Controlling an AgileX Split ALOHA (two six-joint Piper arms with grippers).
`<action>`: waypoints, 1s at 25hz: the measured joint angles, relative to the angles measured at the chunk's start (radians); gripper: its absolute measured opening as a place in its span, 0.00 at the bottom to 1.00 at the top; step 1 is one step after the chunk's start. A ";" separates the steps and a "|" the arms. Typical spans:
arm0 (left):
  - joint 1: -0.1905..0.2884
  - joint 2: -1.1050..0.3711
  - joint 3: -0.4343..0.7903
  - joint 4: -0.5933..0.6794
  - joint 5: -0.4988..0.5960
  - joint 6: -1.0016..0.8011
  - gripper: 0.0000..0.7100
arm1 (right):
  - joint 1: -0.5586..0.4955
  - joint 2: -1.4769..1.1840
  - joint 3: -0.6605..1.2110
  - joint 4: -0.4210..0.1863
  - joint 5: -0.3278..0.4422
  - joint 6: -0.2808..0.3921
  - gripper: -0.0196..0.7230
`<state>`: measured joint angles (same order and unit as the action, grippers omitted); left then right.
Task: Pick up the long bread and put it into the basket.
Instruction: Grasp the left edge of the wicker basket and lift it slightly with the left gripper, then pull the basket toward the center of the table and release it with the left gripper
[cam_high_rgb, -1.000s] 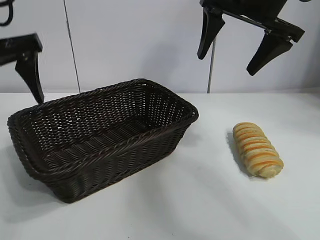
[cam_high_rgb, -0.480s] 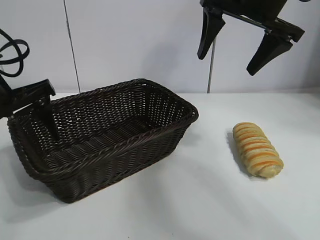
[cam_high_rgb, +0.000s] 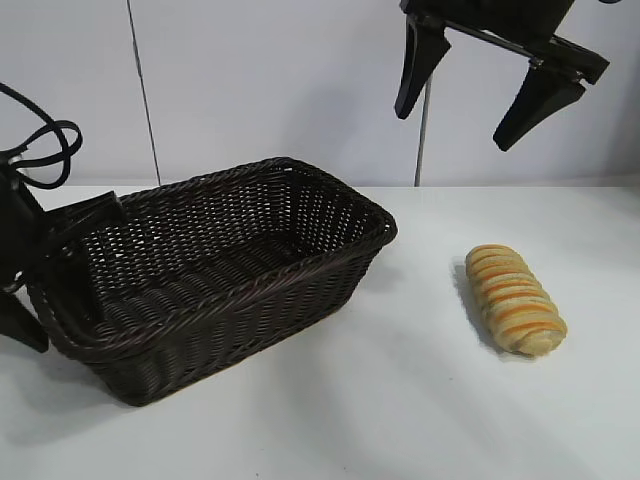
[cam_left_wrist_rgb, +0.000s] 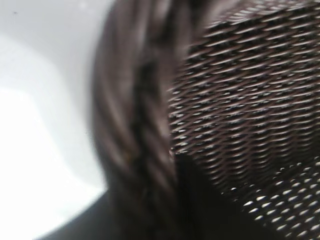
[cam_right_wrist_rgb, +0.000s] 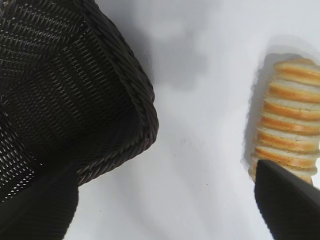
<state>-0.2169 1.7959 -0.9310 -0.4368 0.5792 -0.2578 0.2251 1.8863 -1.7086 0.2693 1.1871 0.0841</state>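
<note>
The long bread (cam_high_rgb: 513, 298), a golden-tan ridged loaf with orange stripes, lies on the white table to the right of the basket (cam_high_rgb: 300, 262). The basket is a dark brown wicker one and holds nothing. My left gripper (cam_high_rgb: 50, 315) is down at the basket's left end, shut on its braided rim (cam_left_wrist_rgb: 135, 115), with one finger inside the wall and one outside. My right gripper (cam_high_rgb: 453, 127) hangs open high above the table, between basket and bread. In the right wrist view the bread (cam_right_wrist_rgb: 290, 125) lies by one finger (cam_right_wrist_rgb: 292, 200), and the basket's corner (cam_right_wrist_rgb: 145, 110) by the other.
A thin vertical pole (cam_high_rgb: 423, 140) stands behind the table under the right arm. A looped black cable (cam_high_rgb: 45, 150) rises from the left arm. Bare white table (cam_high_rgb: 400, 400) lies in front of the basket and bread.
My left gripper has come down from above the basket's left end onto its rim and closed on it. The right gripper, bread and basket have stayed where they were.
</note>
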 joint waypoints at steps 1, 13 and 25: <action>0.000 0.000 0.000 0.000 0.001 0.000 0.14 | 0.000 0.000 0.000 0.000 0.000 0.000 0.95; 0.001 0.005 -0.143 0.032 0.172 0.081 0.14 | 0.000 0.000 0.000 0.000 -0.001 0.000 0.95; 0.001 0.027 -0.439 0.049 0.374 0.195 0.14 | 0.000 0.000 0.000 0.000 -0.001 0.000 0.95</action>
<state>-0.2156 1.8230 -1.3698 -0.3880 0.9528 -0.0631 0.2251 1.8863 -1.7086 0.2693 1.1862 0.0839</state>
